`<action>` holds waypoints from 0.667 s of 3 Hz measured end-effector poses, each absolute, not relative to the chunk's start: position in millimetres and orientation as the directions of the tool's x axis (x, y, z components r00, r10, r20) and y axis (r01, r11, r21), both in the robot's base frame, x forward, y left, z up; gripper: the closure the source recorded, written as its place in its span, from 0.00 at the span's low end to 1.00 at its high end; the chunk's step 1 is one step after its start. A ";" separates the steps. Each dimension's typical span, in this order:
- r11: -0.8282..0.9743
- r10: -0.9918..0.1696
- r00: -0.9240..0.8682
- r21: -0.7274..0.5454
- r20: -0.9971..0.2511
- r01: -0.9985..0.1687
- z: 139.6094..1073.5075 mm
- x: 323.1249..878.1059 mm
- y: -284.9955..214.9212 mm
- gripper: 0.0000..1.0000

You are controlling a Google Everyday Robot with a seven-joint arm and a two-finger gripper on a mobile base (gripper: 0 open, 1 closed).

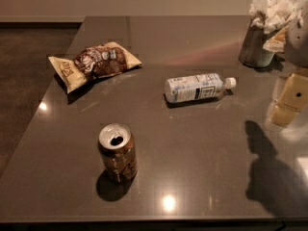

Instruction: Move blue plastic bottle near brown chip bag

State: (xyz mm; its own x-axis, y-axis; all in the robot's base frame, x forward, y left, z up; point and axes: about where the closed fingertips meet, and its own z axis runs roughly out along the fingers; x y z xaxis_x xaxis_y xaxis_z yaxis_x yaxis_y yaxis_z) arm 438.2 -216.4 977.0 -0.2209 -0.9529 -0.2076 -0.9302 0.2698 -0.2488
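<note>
At right edge: pincer (288,102) | blue plastic bottle (195,88) lying leftward, apart

On its side at ctr: blue plastic bottle (195,88); brown chip bag (94,64) upper L, well apart; hand (288,102) at R edge.

**Robot arm and gripper at the right edge**

Only part of the robot shows, cut off by the right edge of the view. A grey, rounded arm segment (298,44) sits at the far right. Just below it and nearer, the pale cream-yellow gripper (288,100) hangs, blocky in shape, with a small dark dot on its side. Its lower end lies a little further left than its top.
</note>
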 end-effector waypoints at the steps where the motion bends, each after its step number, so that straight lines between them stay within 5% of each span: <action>1: 0.270 -0.953 -0.221 -0.249 -0.208 -0.930 977.1 438.2 -216.4 0.00; 2: 0.261 -0.953 -0.210 -0.239 -0.219 -0.935 967.2 455.1 -206.9 0.00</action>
State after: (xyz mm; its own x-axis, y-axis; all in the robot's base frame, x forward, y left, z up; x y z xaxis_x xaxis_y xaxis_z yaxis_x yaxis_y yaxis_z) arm 455.1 -206.9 967.2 -0.2100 -0.9529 -0.2187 -0.9353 0.2610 -0.2390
